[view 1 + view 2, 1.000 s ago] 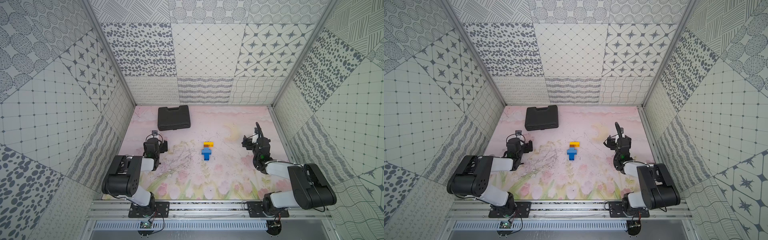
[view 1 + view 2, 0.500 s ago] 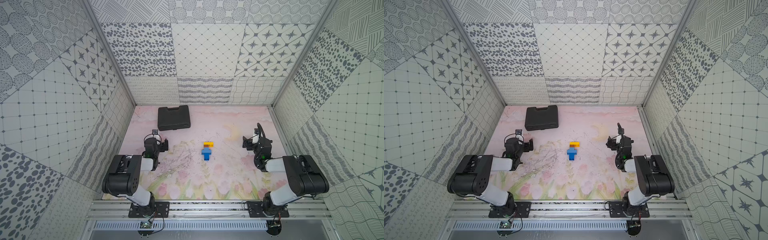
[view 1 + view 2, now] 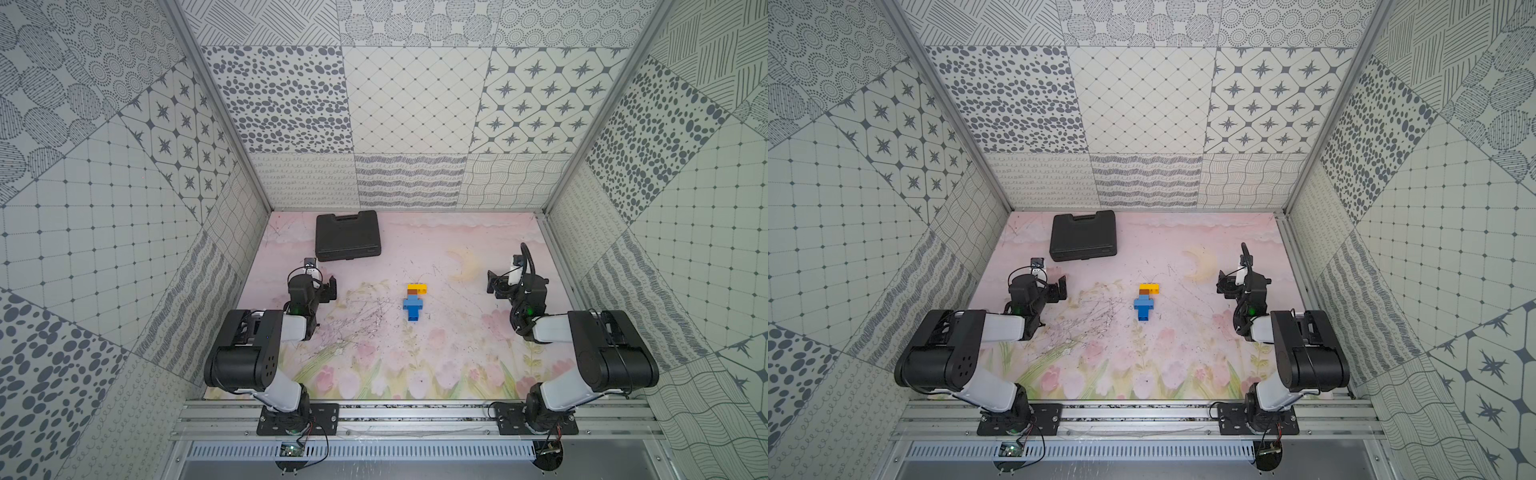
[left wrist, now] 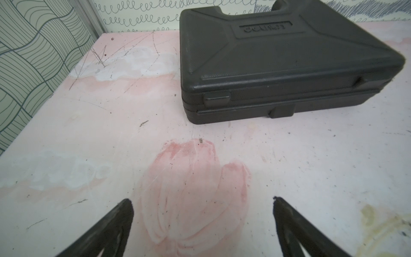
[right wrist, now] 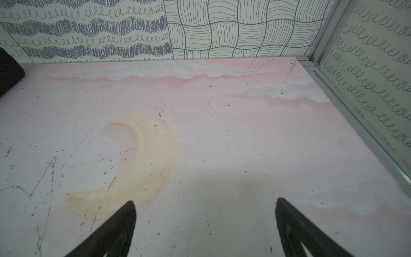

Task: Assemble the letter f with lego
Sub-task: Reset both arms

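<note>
overhead and wrist views of the two-arm cell. the letter f (image 3: 414,302), a short row of joined lego, lies flat near the centre of the flowered mat (image 3: 457,357). its long axis runs from the robot bases toward the back wall: the darker blue brick (image 3: 413,316) is the near end and the yellow brick (image 3: 417,287) the far end, jutting slightly toward the robot's right. the left gripper (image 3: 329,288) and the right gripper (image 3: 495,285) flank it, each well apart from the bricks and about level with the yellow end. the two gaps look nearly equal, so neither arm is clearly the nearer. both claws stand wide and hold nothing. the left wrist view shows spread jaws over bare mat, facing the closed black case (image 4: 278,55). the right wrist view shows spread jaws over bare mat beside a faded moon print. neither wrist view contains the bricks, so the letter lies off to each claw's inner side, not ahead of it. judged from this layout, the build appears finished, though whether every stud is seated is too small to tell. any further reach would call for a turn inward, meeting the stem across its narrow width.
</note>
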